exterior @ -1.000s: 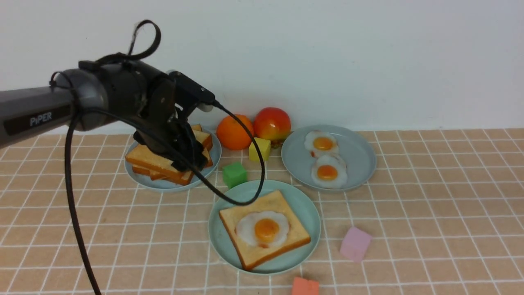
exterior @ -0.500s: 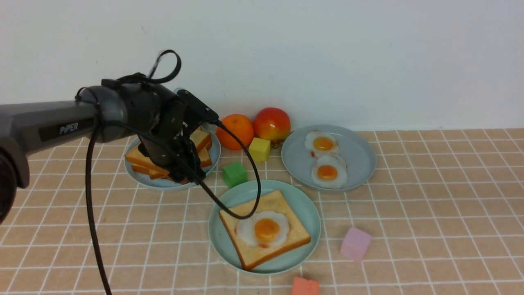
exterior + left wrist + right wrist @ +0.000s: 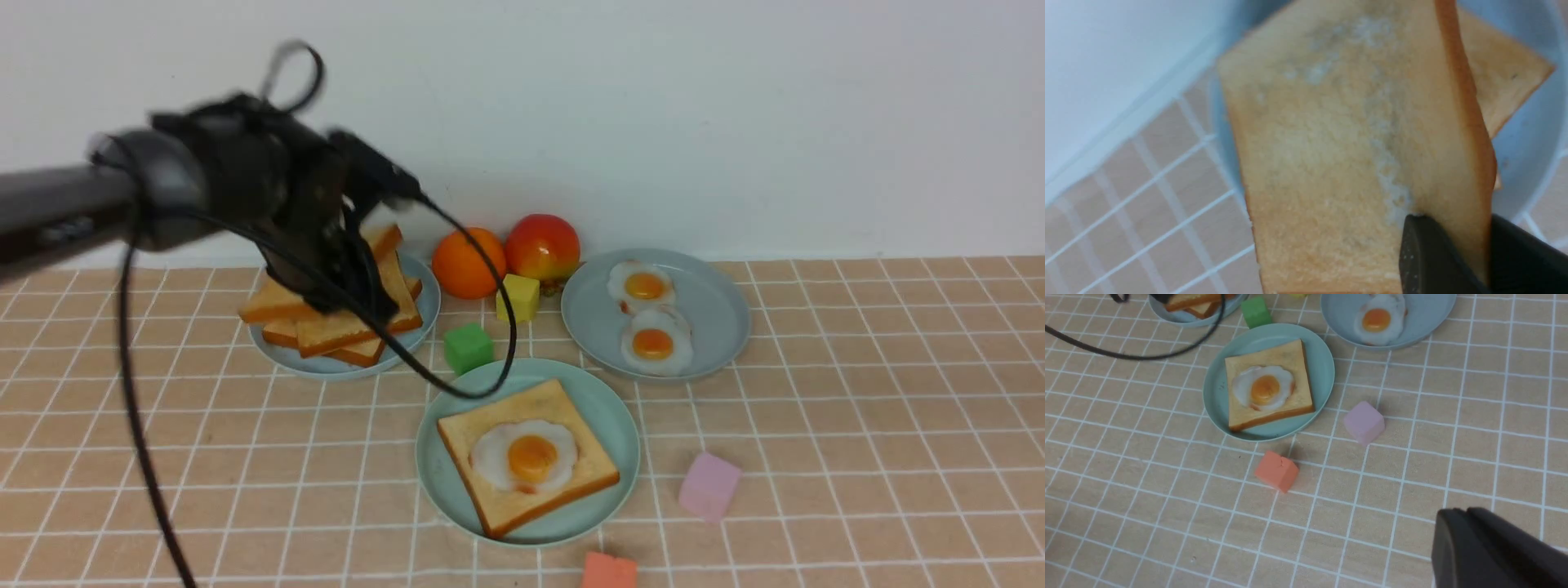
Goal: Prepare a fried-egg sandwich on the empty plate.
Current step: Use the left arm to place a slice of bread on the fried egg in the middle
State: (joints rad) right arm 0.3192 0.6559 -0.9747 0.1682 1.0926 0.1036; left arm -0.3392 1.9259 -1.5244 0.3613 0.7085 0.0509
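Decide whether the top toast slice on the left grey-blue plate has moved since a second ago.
Yes. The top toast slice, pinched by the left hand, has risen and tilted off the stack, while the grey-blue plate beneath stays put.

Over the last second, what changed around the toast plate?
The left hand closed on the top toast slice by its edge and lifted it, tilted, off the toast stack. Unchanged: the mint-green plate with its bottom toast and fried egg, and the rest of the scene.
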